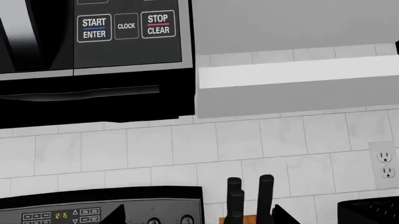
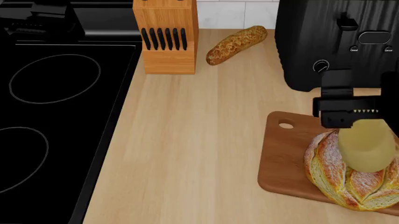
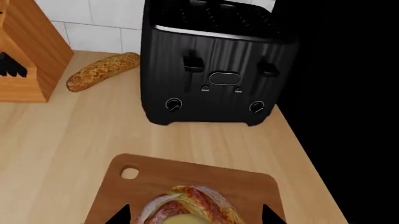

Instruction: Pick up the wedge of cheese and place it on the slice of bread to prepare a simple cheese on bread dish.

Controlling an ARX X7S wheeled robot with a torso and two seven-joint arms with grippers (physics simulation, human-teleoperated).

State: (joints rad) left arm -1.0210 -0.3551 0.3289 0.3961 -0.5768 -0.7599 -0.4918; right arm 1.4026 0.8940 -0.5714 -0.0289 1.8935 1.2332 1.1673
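My right hand (image 2: 352, 122) grips the wedge of cheese (image 2: 366, 145) over the slice of bread (image 2: 339, 175), which sits on the cutting board (image 2: 281, 154) near the surface's (image 2: 199, 140) right edge.

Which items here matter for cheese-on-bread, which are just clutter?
Job items:
pale yellow rounded cheese block
round crusty golden-brown loaf
right gripper

Just lying about:
brown wooden cutting board
long speckled baguette
black toaster
wooden knife block
black stovetop
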